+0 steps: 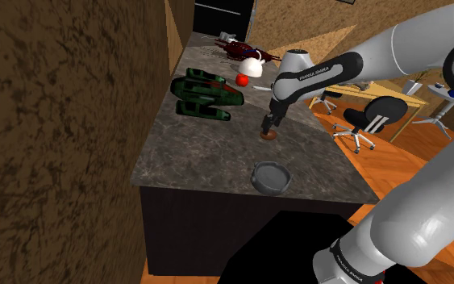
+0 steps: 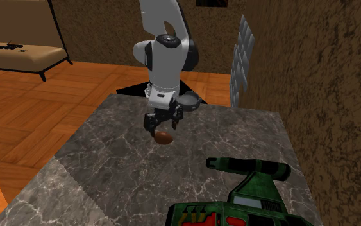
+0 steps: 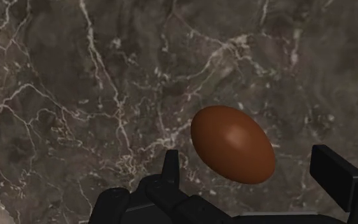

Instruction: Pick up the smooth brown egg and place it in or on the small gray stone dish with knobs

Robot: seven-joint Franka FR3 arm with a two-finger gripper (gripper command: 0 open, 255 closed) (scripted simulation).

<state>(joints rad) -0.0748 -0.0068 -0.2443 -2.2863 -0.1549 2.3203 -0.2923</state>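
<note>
On the shoulder view's left I see one rough brown wall (image 1: 64,121). Next to it is one long counter (image 1: 185,153). Its top looks like dark gray stone with thin white lines all over it.

On the left side of the counter sits one green and black toy tank (image 1: 205,93). It is boxy, with a long tube along its side. Just past it is one small red ball (image 1: 242,81), round and shiny.

More to the right, near the middle of the counter, is one brown egg (image 1: 271,136). It is smooth and a bit shiny, and it lies on its side on the stone. My black gripper (image 2: 161,126) hangs right over it. In the wrist view its two fingers (image 3: 170,167) stand wide apart, one on each side of the egg. Neither one touches the egg, so I am holding nothing.

Nearer the stand, close to the counter's front edge, is one small gray dish (image 1: 257,179). It is round and low, with little bumps on its rim. It is apart from the egg.

On the right, off the counter, one black office chair (image 1: 370,121) stands on the orange wood floor (image 1: 426,153).
</note>
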